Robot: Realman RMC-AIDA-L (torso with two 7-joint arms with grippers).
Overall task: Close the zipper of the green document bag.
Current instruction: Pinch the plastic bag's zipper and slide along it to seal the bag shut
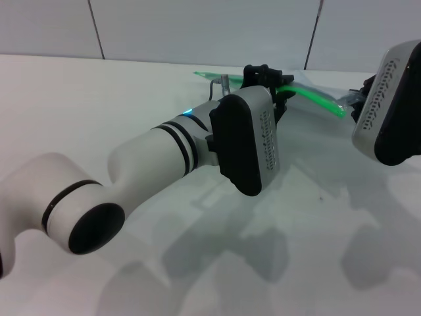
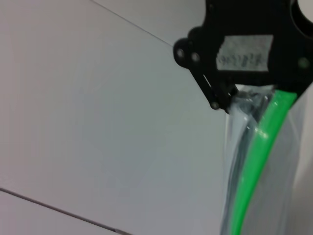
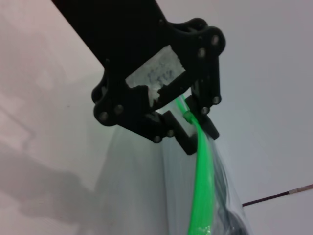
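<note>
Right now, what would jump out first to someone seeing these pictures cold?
The bright green zipper, a glowing strip sagging between the two arms at the far side of the white table. Next, the left gripper partway along it and the right gripper clamped on its right end, with the green document bag hanging translucent below.

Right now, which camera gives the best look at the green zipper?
The right wrist view: the zipper runs long and bright from between that gripper's fingers. The left wrist view shows a stretch beside the black left gripper. The head view shows only a thin strip behind the arms.
</note>
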